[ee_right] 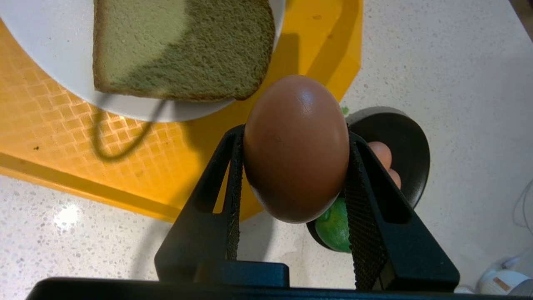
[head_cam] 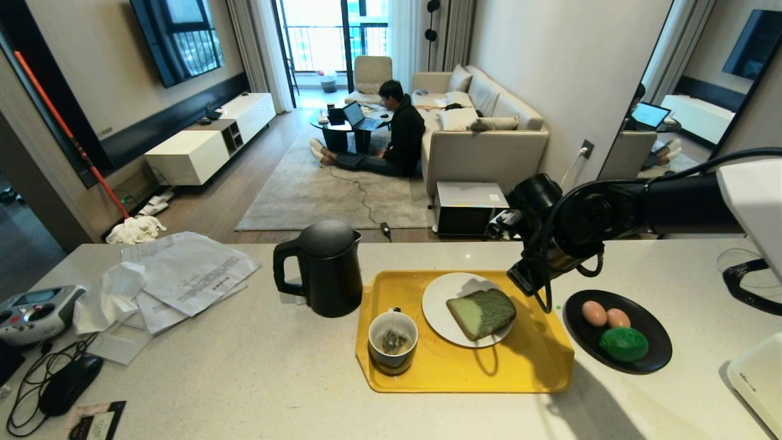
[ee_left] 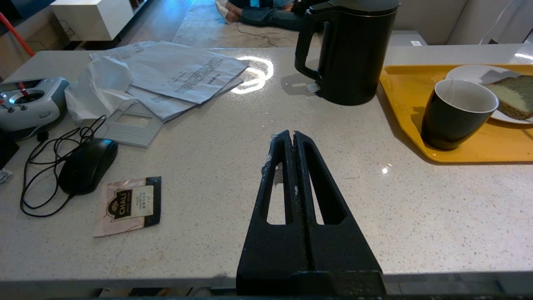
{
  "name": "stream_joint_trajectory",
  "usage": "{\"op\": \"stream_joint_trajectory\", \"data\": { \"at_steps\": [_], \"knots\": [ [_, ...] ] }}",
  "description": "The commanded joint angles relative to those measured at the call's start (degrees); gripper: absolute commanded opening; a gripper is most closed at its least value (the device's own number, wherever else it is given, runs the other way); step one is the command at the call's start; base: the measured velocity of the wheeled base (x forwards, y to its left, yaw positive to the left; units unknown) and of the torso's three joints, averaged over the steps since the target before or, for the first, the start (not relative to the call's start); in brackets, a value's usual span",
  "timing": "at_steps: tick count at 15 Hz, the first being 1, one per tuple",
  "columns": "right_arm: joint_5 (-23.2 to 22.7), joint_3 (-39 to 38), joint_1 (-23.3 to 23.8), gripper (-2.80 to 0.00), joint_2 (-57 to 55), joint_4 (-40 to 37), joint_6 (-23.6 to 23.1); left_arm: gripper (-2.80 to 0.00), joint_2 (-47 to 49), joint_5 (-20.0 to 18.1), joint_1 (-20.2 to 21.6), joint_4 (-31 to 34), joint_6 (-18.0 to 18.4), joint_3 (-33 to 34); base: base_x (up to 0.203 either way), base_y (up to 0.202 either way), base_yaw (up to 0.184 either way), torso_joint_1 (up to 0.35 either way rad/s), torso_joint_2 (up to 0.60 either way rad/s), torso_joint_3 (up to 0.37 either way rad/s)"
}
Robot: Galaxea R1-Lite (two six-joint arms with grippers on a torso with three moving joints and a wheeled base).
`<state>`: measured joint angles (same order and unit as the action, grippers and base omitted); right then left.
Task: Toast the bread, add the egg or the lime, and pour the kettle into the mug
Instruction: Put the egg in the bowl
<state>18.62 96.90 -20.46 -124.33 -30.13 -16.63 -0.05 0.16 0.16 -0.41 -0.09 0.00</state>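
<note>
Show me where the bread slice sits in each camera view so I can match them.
Head view: bread on the white plate, tray centre.
Left wrist view: bread at the right edge, behind the mug.
Right wrist view: bread at the top, beyond the held egg.
Shared landmark: yellow tray.

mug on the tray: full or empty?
No liquid visible. The mug stands upright on the yellow tray, white inside, with only a tea bag at the bottom; its string hangs over the rim.

On the bench point(head_cam: 256, 373), the kettle point(head_cam: 327, 269) stands left of the tray point(head_cam: 537, 366). The tray holds the mug point(head_cam: 393, 342) and, right of it, the bread point(head_cam: 482, 313) on a plate point(head_cam: 437, 299).
</note>
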Motion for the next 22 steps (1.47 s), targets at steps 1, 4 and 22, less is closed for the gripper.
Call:
{"op": "stream_joint_trajectory", "data": {
  "at_steps": [1,4,22],
  "knots": [
    [0.3,1.8,-0.7,-2.8,-4.0,0.0,-0.1,-2.8,0.0,0.0,0.0,0.0,0.0,0.0,0.0,0.0,0.0,0.0,0.0,0.0],
    [1.0,2.2,-1.4,-2.8,-6.6,2.3,-0.1,-2.8,0.0,0.0,0.0,0.0,0.0,0.0,0.0,0.0,0.0,0.0,0.0,0.0],
    [1.9,6.1,-2.0,-2.8,-15.2,3.9,-0.1,-2.8,0.0,0.0,0.0,0.0,0.0,0.0,0.0,0.0,0.0,0.0,0.0,0.0]
  ]
}}
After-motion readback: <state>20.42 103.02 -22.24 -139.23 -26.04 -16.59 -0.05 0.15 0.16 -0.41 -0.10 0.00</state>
